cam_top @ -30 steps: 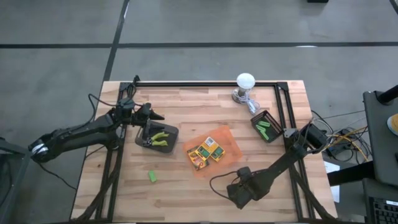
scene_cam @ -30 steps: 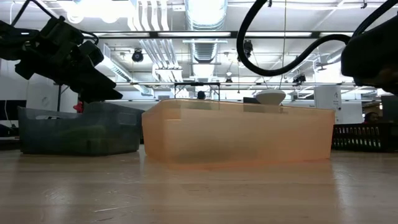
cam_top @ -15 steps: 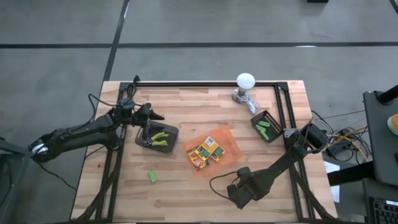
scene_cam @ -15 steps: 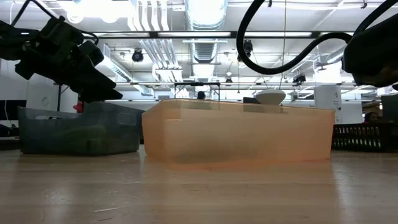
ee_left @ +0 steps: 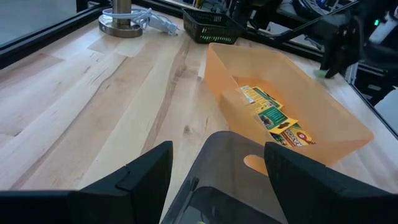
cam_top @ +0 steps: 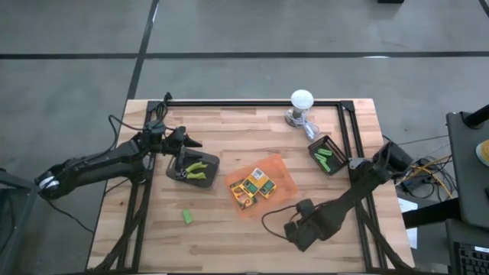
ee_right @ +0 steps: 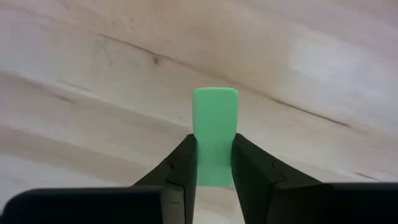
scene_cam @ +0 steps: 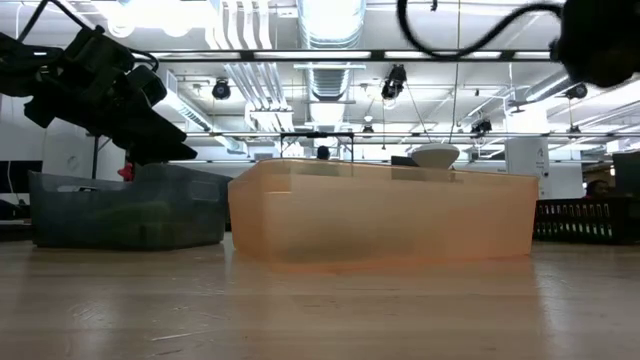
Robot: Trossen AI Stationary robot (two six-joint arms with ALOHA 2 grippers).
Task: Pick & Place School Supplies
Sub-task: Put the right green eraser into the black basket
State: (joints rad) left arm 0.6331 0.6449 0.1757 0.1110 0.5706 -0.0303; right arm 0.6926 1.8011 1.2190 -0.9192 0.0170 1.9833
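One green piece [ee_right: 214,134] in right claw [ee_right: 213,163].

Bare wood front-left of orange tray [cam_top: 284,182]; lone green piece [cam_top: 186,217]

From above, the right gripper [cam_top: 299,232] hides whatever it holds, and the small bright green stubby piece [ee_right: 214,134] shows only between its fingers in the two wrist views. In the low view, the orange translucent flat tray [scene_cam: 380,215] hides its contents and the tabletop behind.
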